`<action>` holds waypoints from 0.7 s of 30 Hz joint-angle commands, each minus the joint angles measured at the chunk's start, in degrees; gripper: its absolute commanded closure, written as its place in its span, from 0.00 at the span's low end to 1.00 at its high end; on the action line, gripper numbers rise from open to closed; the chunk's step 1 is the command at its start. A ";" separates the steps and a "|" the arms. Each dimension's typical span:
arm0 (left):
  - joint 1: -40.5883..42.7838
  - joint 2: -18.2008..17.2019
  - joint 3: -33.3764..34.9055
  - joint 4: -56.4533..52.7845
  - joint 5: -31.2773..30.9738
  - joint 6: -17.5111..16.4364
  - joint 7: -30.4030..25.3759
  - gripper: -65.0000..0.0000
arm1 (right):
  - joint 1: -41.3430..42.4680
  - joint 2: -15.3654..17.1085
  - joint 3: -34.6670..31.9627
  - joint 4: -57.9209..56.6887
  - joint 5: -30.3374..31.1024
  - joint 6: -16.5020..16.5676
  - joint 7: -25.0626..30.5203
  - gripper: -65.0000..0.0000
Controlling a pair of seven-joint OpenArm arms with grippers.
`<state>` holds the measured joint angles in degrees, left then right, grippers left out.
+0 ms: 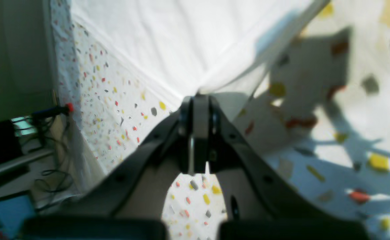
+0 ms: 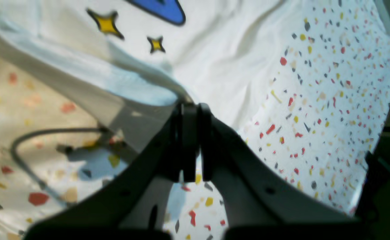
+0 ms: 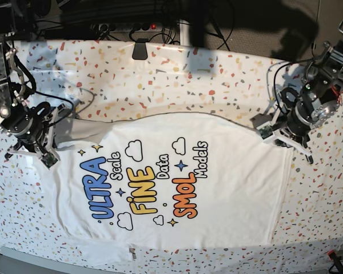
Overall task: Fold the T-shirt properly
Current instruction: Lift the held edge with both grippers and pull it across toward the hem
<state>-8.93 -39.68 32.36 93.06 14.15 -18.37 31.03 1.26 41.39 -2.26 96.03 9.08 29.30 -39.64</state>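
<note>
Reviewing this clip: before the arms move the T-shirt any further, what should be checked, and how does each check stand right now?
1. Left gripper shut on the T-shirt edge: ok.
2. Right gripper shut on the shirt's other end: ok.
3. Print facing up, readable in the base view: ok.
4. Shirt flat between the grippers: not ok, wrinkles near the right gripper.
5. Table cover not pinched along with the shirt: ok.

Robotics laboratory setting. Two robot arms (image 3: 14, 108) (image 3: 311, 105) are mounted at opposite ends of a bench (image 3: 228, 68) under a speckled cover, with loose black cables (image 3: 160, 25) and a power strip (image 3: 140, 27) behind its far edge
</note>
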 commanded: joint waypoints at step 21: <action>-7.17 0.00 -0.39 -1.73 -8.46 4.09 1.42 1.00 | 7.26 -5.73 0.61 -3.76 -0.20 -0.39 1.05 1.00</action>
<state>-14.66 -39.00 32.42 90.72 5.45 -15.18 33.34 7.01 34.48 -2.26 91.33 9.17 29.36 -39.77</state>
